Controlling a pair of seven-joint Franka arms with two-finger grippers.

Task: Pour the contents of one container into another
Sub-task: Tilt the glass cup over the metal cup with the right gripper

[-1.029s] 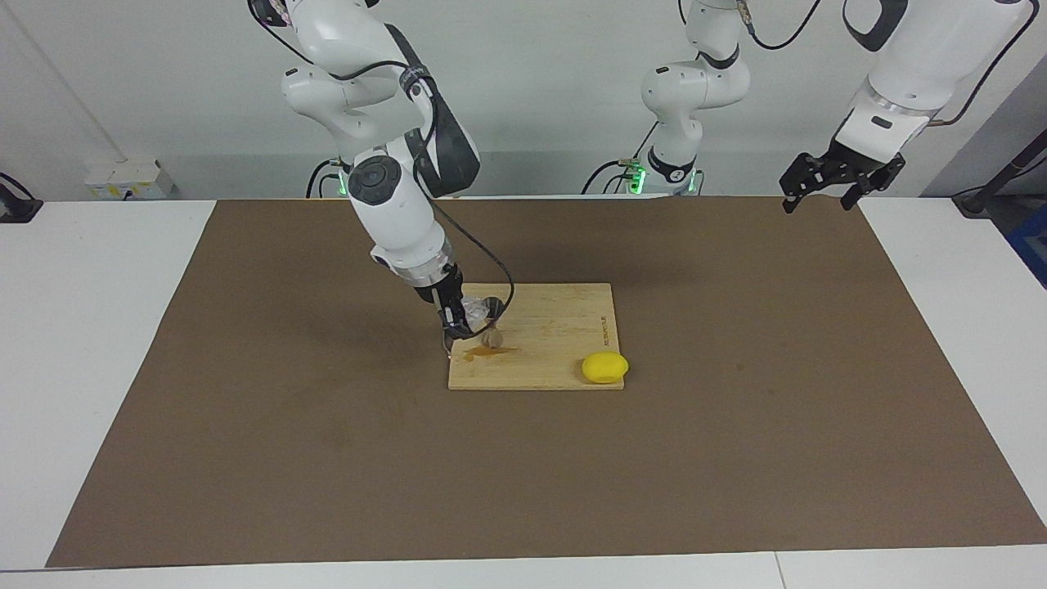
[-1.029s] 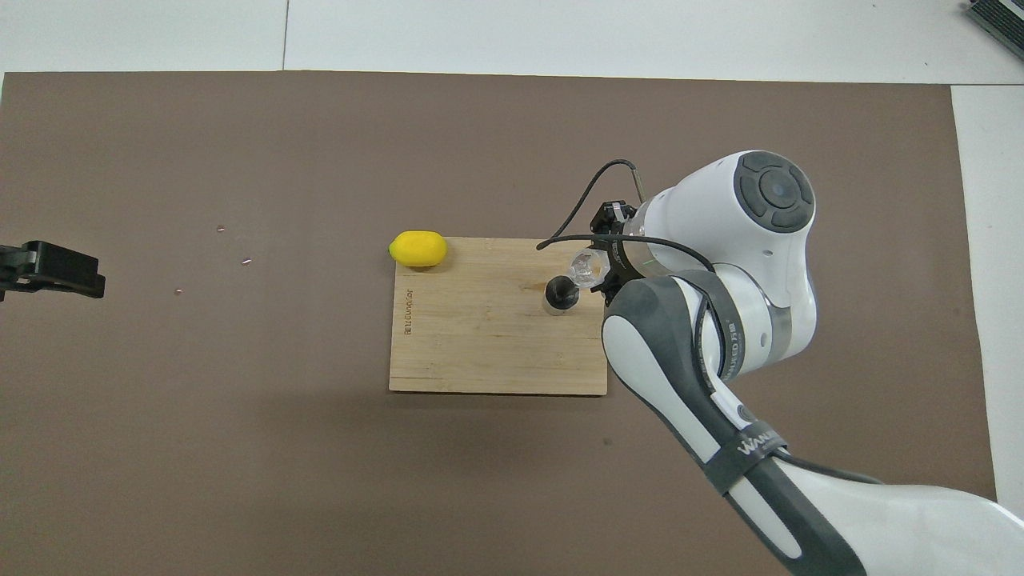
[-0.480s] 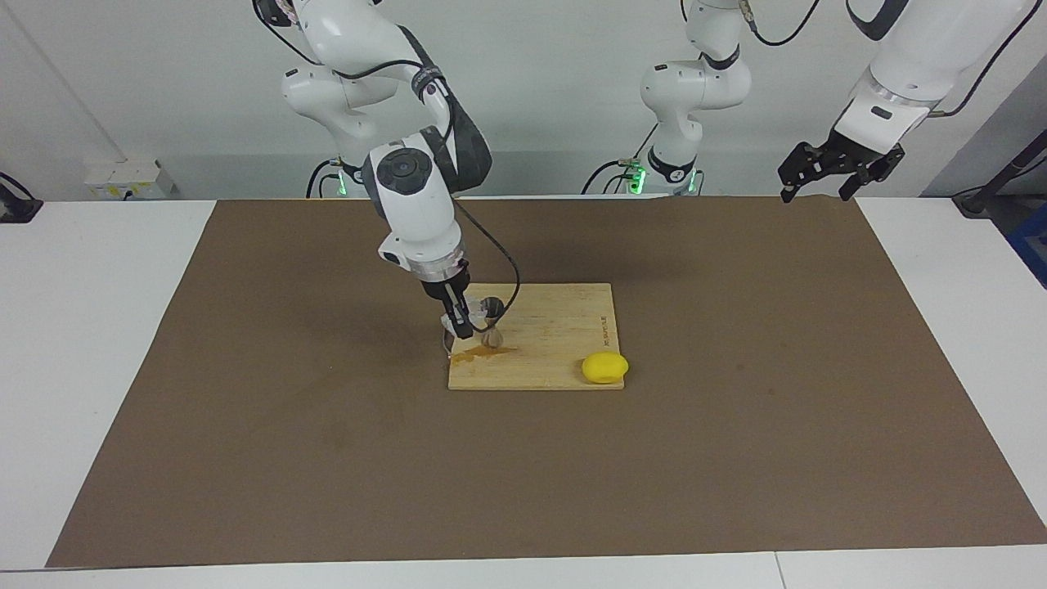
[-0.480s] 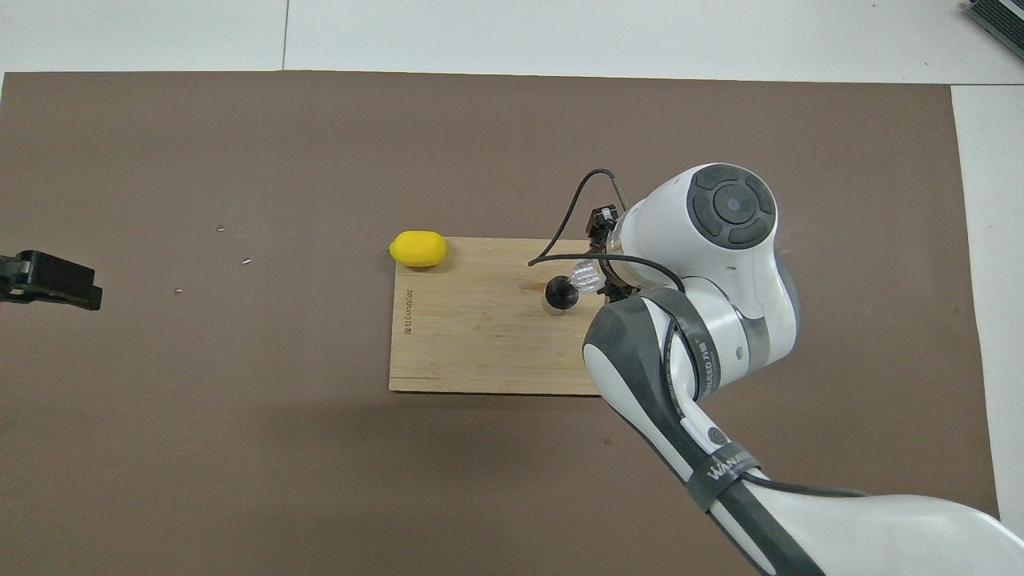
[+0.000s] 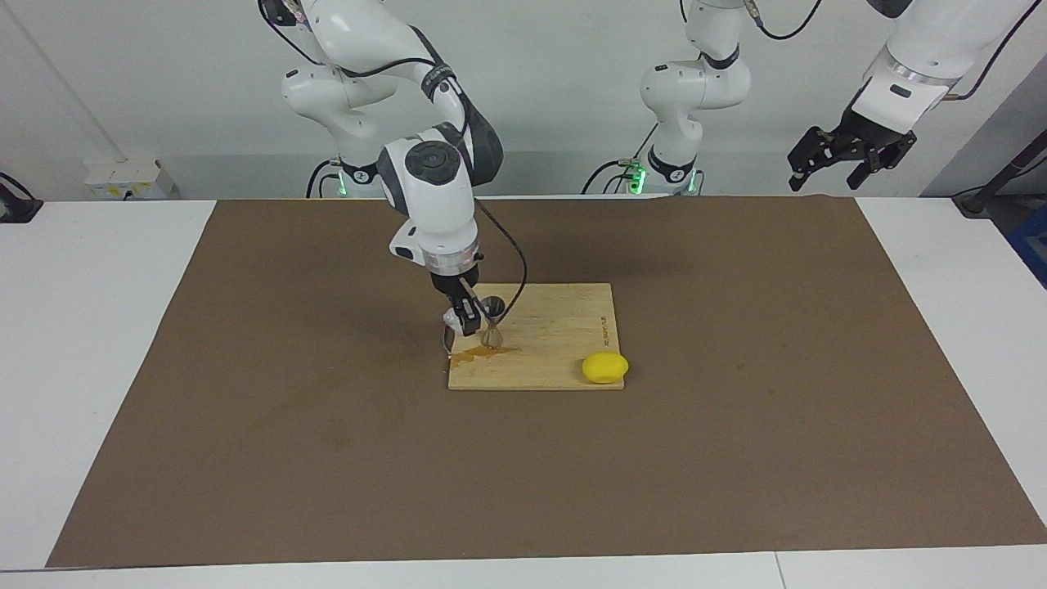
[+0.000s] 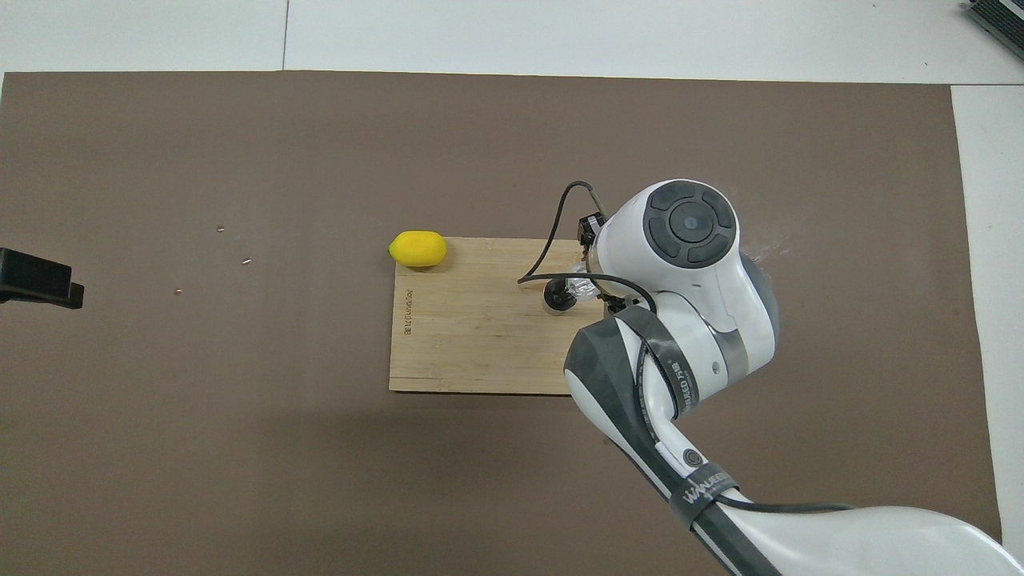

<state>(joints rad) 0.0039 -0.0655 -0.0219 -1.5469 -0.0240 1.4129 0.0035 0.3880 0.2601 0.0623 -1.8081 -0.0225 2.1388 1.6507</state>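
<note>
The metal jigger [image 5: 492, 325] stands upright on the wooden board [image 5: 564, 327]; it also shows in the overhead view [image 6: 557, 296]. My right gripper [image 5: 464, 316] is shut on the small clear cup [image 5: 451, 317] and holds it low over the board, close beside the jigger on the side toward the right arm's end. In the overhead view the cup [image 6: 579, 286] shows only partly under the right wrist. I cannot tell the cup's tilt. My left gripper [image 5: 851, 155] is open and empty, raised high over the left arm's end of the table, waiting.
A brown spill [image 5: 484, 352] lies on the board [image 6: 480, 344] by the jigger's foot. A yellow lemon [image 5: 605, 366] sits at the board's corner farthest from the robots, toward the left arm's end [image 6: 418, 248]. A brown mat [image 5: 736, 409] covers the table.
My right wrist has swung upright over the board, and the cup has stayed beside the jigger. My left gripper has risen and drawn back toward its end.
</note>
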